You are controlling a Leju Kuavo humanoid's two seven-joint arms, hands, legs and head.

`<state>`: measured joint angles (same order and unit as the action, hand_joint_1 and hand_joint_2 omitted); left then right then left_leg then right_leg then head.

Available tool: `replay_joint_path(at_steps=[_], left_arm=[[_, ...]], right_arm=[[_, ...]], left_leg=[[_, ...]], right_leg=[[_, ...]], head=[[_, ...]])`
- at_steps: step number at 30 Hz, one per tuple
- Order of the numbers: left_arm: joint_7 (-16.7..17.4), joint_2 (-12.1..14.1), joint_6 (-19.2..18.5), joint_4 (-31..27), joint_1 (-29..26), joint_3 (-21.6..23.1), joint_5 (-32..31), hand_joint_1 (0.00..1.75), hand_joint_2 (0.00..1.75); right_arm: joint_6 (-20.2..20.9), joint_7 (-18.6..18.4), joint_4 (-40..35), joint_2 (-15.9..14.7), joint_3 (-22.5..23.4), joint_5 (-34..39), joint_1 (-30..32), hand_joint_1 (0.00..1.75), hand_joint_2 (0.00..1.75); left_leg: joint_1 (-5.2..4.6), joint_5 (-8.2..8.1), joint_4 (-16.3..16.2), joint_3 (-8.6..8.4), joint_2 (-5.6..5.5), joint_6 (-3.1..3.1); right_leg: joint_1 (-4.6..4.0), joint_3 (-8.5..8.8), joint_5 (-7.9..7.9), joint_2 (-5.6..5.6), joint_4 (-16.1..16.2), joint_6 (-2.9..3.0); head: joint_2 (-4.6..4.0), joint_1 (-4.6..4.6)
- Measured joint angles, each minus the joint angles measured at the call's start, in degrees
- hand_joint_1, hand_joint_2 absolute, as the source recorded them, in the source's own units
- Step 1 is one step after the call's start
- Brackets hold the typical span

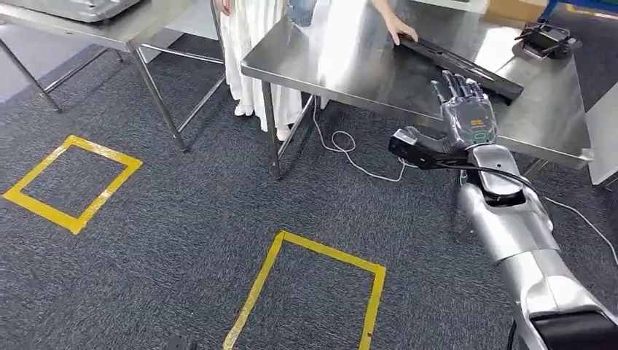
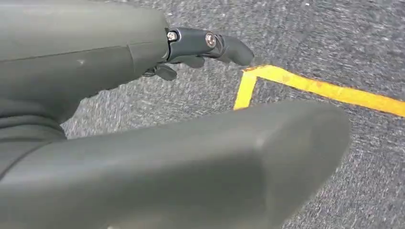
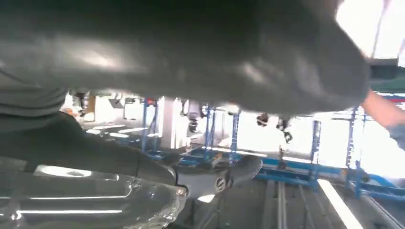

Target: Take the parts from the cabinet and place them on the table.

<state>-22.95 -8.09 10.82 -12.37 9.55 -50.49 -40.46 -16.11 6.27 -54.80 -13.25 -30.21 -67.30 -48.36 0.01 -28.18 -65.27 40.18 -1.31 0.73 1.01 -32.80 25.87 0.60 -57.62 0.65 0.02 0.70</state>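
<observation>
Steel table [image 1: 364,69]: landmark, grey carpet under it. Long black part [image 1: 460,67] lies flat on the tabletop toward its right half. A person's hand [image 1: 399,29] rests on the part's far end. Right hand [image 1: 466,109] raised over the table's near edge, just short of the part, fingers extended and apart, holding nothing. Left hand [image 2: 143,119] well away from the table, above carpet with yellow floor tape [image 2: 305,86]; fingers loosely apart, nothing in them.
</observation>
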Motion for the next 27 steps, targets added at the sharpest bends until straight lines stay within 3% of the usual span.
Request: replay_joint_path(at_steps=[2, 3, 4, 5, 6, 7, 8, 9, 12, 13, 14, 15, 16, 17, 18, 19, 20, 22, 23, 24, 27], left_arm=[[0.0, 0.1, 0.0, 0.0, 0.0, 0.0, 0.0, 0.0, 0.0], [0.1, 0.1, 0.0, 0.0, -0.1, 0.1, 0.0, 0.0, 0.0], [0.1, 0.1, 0.0, 0.0, -0.2, 0.2, 0.0, 0.0, 0.0], [0.1, 0.1, 0.0, 0.0, -0.3, 0.2, 0.0, 0.0, 0.0], [0.1, 0.2, 0.0, 0.0, -0.2, 0.3, -0.2, 0.0, 0.0], [0.1, 0.3, 0.0, 0.0, -0.2, 0.3, -0.2, 0.0, 0.0], [0.2, 0.2, 0.0, 0.0, -0.1, 0.3, -0.2, 0.0, 0.0], [0.2, 0.2, 0.0, 0.0, 0.0, 0.3, -0.2, 0.0, 0.0], [0.3, 0.3, 0.0, 0.0, -0.2, 0.3, -0.2, 0.0, 0.0], [0.3, 0.3, 0.0, 0.0, -0.2, 0.3, -0.2, 0.0, 0.0], [0.3, 0.2, 0.0, 0.0, -0.3, 0.3, -0.2, 0.0, 0.0], [0.3, 0.3, 0.0, 0.0, -0.2, 0.3, -0.2, 0.0, 0.0], [0.3, 0.2, 0.0, 0.0, -0.1, 0.3, -0.2, 0.0, 0.0], [0.3, 0.2, 0.0, 0.0, -0.1, 0.3, -0.2, 0.0, 0.0], [0.4, 0.2, 0.0, 0.0, -0.3, 0.3, -0.2, 0.0, 0.0], [0.5, 0.2, 0.0, 0.0, -0.5, 0.3, -0.2, 0.0, 0.0], [0.5, 0.2, 0.1, 0.0, -0.6, 0.3, -0.2, 0.0, 0.0], [0.6, 0.1, 0.2, 0.0, -0.6, 0.3, -0.2, 0.0, 0.0], [0.6, 0.1, 0.2, 0.0, -0.6, 0.3, -0.2, 0.0, 0.0], [0.6, 0.1, 0.2, 0.0, -0.5, 0.3, -0.2, 0.0, 0.0], [0.7, 0.1, 0.2, 0.0, -0.9, 0.3, -0.2, 0.0, 0.0]], right_arm=[[0.0, 0.0, 0.0, 0.0, -0.2, 0.0, 0.1, 0.0, 0.0], [0.0, 0.0, 0.1, 0.0, -0.3, 0.0, 0.2, 0.0, 0.0], [0.0, 0.0, 0.2, 0.1, -0.4, 0.0, 0.3, 0.0, 0.0], [-0.1, 0.0, 0.2, 0.1, -0.5, 0.0, 0.4, 0.0, 0.0], [-0.2, 0.0, 0.2, 0.1, -0.6, 0.0, 0.5, 0.0, 0.0], [-0.3, 0.1, 0.2, 0.1, -0.7, 0.0, 0.5, 0.0, 0.0], [-0.4, 0.1, 0.1, 0.1, -0.8, 0.0, 0.4, 0.0, 0.0], [-0.5, 0.1, 0.2, -0.1, -0.8, 0.0, 0.4, 0.0, 0.0], [-0.6, 0.2, 0.1, 0.0, -1.0, 0.0, 0.4, 0.0, 0.0], [-0.7, 0.2, 0.1, 0.0, -1.1, 0.0, 0.5, 0.0, 0.0], [-0.7, 0.4, 0.1, 0.0, -1.2, -0.1, 0.5, 0.0, 0.0], [-0.8, 0.6, 0.1, -0.2, -1.3, -0.2, 0.5, 0.0, 0.0], [-0.8, 0.6, 0.1, -0.4, -1.4, -0.2, 0.6, 0.0, 0.0], [-0.8, 0.6, 0.2, -0.7, -1.5, -0.2, 0.8, 0.0, 0.0], [-0.9, 0.8, 0.2, -0.7, -1.6, -0.2, 1.1, 0.0, 0.0], [-1.0, 0.9, 0.2, -0.7, -1.7, -0.2, 1.5, 0.0, 0.0], [-1.0, 0.9, 0.2, -0.7, -1.8, -0.2, 1.7, 0.0, 0.0], [-1.1, 0.9, 0.1, -0.5, -1.8, -0.2, 1.8, 0.0, 0.0], [-1.2, 0.9, 0.1, -0.5, -1.8, -0.2, 1.8, 0.0, 0.0], [-1.2, 0.9, 0.1, -0.4, -1.9, -0.2, 1.8, 0.0, 0.0], [-1.3, 0.9, 0.0, -0.1, -2.1, -0.2, 1.8, 0.0, 0.0]], left_leg=[[0.47, -4.09, -8.6, 3.51, 0.54, -0.77], [0.75, -4.75, -11.1, 4.38, 0.68, -1.17], [1.1, -4.14, -10.8, 3.92, 0.98, -1.5], [1.48, -2.54, -8.0, 2.14, 1.41, -1.83], [1.79, -0.42, -3.2, -0.78, 2.16, -2.11], [1.97, 1.37, 1.8, -3.85, 3.78, -2.33], [1.7, 0.59, 4.6, -5.23, 6.15, -2.33], [1.51, 1.2, 4.9, -5.14, 4.91, -1.36], [0.69, 1.88, 4.9, -4.34, 2.96, 0.0], [0.97, 2.47, 5.6, -4.56, 2.45, 0.87], [1.01, 2.79, 5.7, -4.39, 2.04, 1.36], [1.11, 3.09, 5.7, -4.08, 1.64, 1.81], [1.14, 3.27, 5.7, -3.8, 0.95, 2.06], [1.13, 3.45, 5.7, -3.5, 0.15, 2.18], [1.06, 3.68, 5.7, -3.27, -0.61, 2.16], [0.99, 3.89, 5.7, -3.1, -1.38, 2.07], [0.98, 4.07, 5.7, -2.95, -2.1, 1.92], [1.08, 4.49, 5.7, -2.77, -3.6, 1.48], [1.13, 4.69, 5.7, -2.66, -4.25, 1.17], [0.8, 4.89, 5.6, -2.33, -4.95, 0.73], [1.01, 5.97, 6.3, -1.75, -6.56, -0.58]], right_leg=[[-0.13, -0.34, -0.12, 1.3, 0.0, -0.02], [-0.12, -0.48, -0.23, 1.94, 0.0, 0.02], [-0.06, -0.62, -0.32, 2.61, -0.1, -0.12], [0.08, -0.77, -0.37, 3.18, -0.2, -0.22], [0.21, -0.93, -0.35, 3.8, -0.5, -0.26], [0.24, -1.09, -0.21, 4.33, -0.9, -0.47], [-0.02, -1.34, -0.03, 4.87, -1.3, -0.99], [-0.74, -1.61, 0.19, 5.22, -1.7, -1.4], [-0.87, -1.29, -0.38, 6.96, -1.3, -2.55], [-0.86, -1.78, -0.09, 6.82, -1.5, -3.01], [-0.23, -2.34, 1.03, 4.01, -2.8, -3.05], [-0.12, -3.53, 2.86, 1.82, -5.7, -2.61], [0.02, -5.31, 4.92, 0.68, -10.0, -2.32], [0.07, -7.6, 7.01, 0.05, -15.2, -2.21], [-0.07, -8.97, 8.03, -0.28, -18.7, -2.4], [-0.07, -8.98, 7.93, -0.41, -19.2, -2.75], [-0.06, -7.68, 6.99, -0.43, -17.1, -3.1], [0.09, -2.05, 3.46, -1.28, -7.1, -3.92], [0.44, 0.54, 2.63, -4.42, -2.3, -3.95], [0.06, 0.87, 2.89, -5.49, -1.4, -3.39], [-0.72, 0.71, 2.33, -3.47, -1.6, -2.46]], head=[[0.0, -0.04], [0.0, 0.0], [0.0, 0.0], [0.0, 0.04], [0.0, -0.04], [0.02, 0.07], [0.0, 0.08], [0.0, 0.02], [0.0, -0.24], [0.0, -0.22], [0.0, -0.37], [0.0, -0.3], [0.0, -0.55], [0.0, -0.63], [0.0, -0.63], [0.0, -0.5], [0.0, -0.59], [0.0, -0.59], [0.0, -0.63], [0.0, -0.48], [0.0, -0.52]])
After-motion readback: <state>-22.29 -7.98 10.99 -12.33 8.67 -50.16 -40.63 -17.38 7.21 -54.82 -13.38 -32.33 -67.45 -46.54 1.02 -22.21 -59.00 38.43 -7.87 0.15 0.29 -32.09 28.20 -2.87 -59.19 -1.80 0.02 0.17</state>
